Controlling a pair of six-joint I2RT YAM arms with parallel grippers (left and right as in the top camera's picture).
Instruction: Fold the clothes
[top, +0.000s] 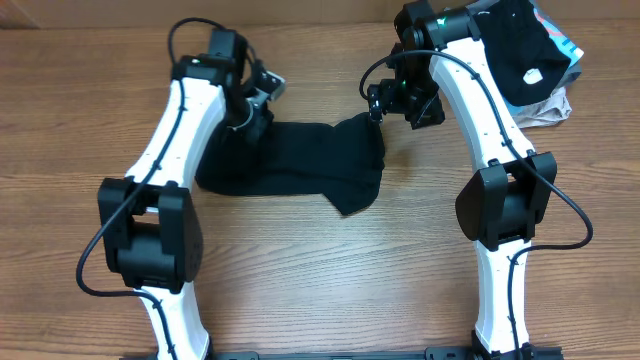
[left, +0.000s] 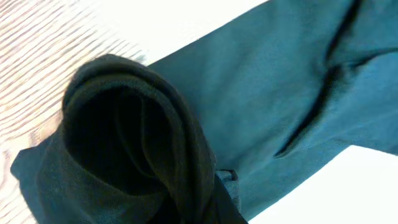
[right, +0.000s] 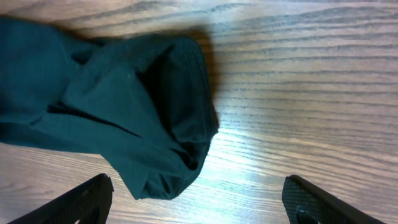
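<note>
Tabletop (top: 320, 290): wood grain.
Garment (top: 290, 160): black, rumpled, lying mid-tabletop between both arms.
Pile (top: 548, 105): other clothes at the far right corner, a black piece on top.
Left pincer (top: 256, 110): closed, pinching a bunched fold at the garment's far left edge.
Right pincer (right: 199, 202): wide open, empty, beside the garment's right end.
Label (top: 530, 75): small, white, on the pile's black piece; unreadable.

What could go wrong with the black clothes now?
The left pincer pinches a bunched fold of the black garment, so the thin fabric might slip out. The right pincer hangs open by the crumpled other end and could grab several layers, making a crooked fold. The right arm might snag the clothes pile beside it.
</note>
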